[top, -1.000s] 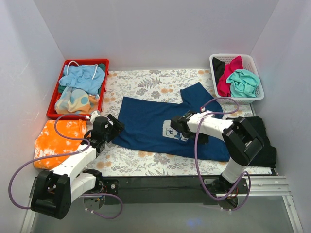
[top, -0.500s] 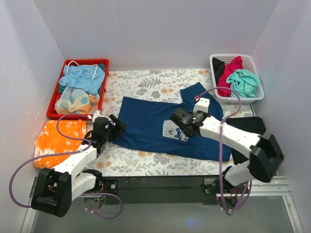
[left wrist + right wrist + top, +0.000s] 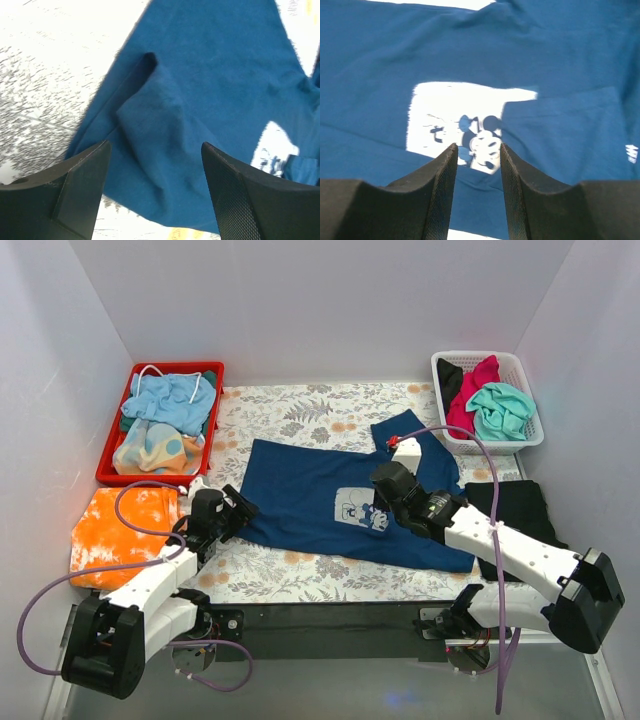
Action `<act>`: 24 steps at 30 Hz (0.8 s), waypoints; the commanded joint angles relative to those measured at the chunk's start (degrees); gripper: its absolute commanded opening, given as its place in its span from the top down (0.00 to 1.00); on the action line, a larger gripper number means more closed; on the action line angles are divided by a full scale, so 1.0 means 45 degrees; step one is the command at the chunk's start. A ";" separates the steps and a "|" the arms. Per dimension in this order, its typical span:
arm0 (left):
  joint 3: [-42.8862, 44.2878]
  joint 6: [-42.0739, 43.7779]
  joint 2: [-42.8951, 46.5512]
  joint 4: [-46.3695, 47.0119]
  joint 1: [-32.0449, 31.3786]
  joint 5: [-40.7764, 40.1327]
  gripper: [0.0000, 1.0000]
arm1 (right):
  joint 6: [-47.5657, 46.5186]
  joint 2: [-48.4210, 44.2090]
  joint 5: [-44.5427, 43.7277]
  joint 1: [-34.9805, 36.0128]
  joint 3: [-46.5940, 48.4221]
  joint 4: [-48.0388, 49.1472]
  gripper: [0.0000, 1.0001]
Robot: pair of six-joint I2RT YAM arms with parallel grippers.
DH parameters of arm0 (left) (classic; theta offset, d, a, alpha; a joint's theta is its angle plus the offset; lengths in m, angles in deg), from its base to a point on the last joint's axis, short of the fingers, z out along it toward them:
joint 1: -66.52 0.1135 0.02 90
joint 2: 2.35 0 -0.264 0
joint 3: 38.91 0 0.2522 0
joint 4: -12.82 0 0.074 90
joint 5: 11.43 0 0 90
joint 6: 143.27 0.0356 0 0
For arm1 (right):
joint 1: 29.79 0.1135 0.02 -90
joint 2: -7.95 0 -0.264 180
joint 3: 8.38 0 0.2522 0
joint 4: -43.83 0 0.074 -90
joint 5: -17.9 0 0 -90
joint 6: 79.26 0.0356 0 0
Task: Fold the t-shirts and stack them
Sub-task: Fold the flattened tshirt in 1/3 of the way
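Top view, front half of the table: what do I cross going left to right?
orange tie-dye cloth → left gripper → navy t-shirt → black t-shirt

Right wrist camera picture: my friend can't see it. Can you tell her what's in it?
A navy tee fills the view, spread out, with a pale print of a cartoon mouse on it. The right gripper hangs over the print, its two dark fingers apart with nothing held between them.
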 commanded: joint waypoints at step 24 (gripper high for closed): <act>0.1225 -0.2425 0.1284 -0.6257 -0.0708 -0.2423 0.34 | -0.0454 0.2356 0.3263 -0.0612 -0.0505 0.3133 0.55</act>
